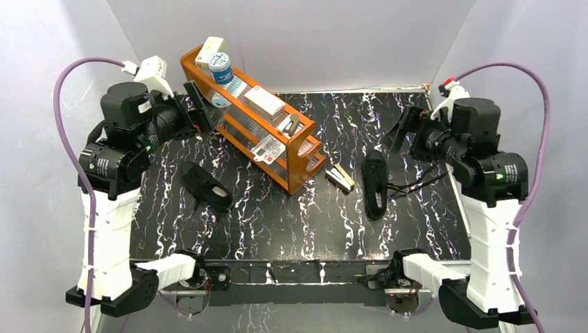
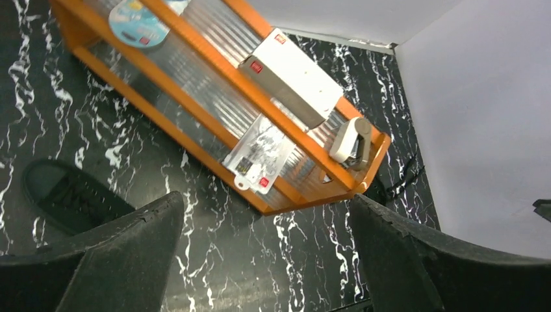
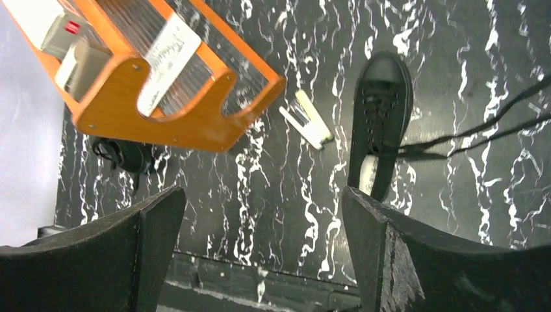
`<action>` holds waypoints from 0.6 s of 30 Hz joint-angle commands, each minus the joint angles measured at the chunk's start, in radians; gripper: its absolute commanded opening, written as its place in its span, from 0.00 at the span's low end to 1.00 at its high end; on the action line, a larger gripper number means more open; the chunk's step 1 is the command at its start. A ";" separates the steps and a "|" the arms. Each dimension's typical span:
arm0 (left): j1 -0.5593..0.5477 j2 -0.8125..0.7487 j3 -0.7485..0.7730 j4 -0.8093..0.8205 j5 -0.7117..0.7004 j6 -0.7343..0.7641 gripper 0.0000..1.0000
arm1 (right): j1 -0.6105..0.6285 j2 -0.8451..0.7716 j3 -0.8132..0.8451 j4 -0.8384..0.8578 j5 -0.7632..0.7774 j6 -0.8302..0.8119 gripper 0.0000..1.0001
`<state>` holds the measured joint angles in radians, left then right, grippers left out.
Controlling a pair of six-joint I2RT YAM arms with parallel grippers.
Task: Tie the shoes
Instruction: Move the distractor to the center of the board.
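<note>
Two all-black sneakers lie apart on the black marbled table. The left shoe lies slanted in front of the left arm; it also shows in the left wrist view. The right shoe points away from me, and its untied laces trail to the right. In the right wrist view this right shoe shows with its loose laces. My left gripper is raised at the back left, open and empty. My right gripper is raised at the back right, open and empty.
An orange shelf rack holding boxes, a tub and packets runs diagonally across the table's back between the shoes. A small white-and-tan striped box lies just left of the right shoe. White walls enclose the table on three sides.
</note>
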<state>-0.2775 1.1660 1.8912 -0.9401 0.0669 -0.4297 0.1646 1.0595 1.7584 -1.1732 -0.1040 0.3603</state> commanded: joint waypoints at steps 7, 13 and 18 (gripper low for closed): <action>0.159 -0.053 0.005 -0.214 0.179 -0.044 0.96 | -0.025 -0.089 -0.363 0.114 -0.284 0.096 0.98; 0.193 -0.084 -0.011 -0.265 0.242 -0.084 0.97 | -0.029 -0.260 -0.739 0.385 -0.480 0.268 0.98; 0.206 -0.125 -0.059 -0.272 0.297 -0.126 0.97 | 0.014 -0.312 -0.911 0.488 -0.549 0.293 0.99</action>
<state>-0.0856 1.0782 1.8709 -1.1774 0.2741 -0.5102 0.1474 0.7708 0.9142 -0.8650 -0.5373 0.5976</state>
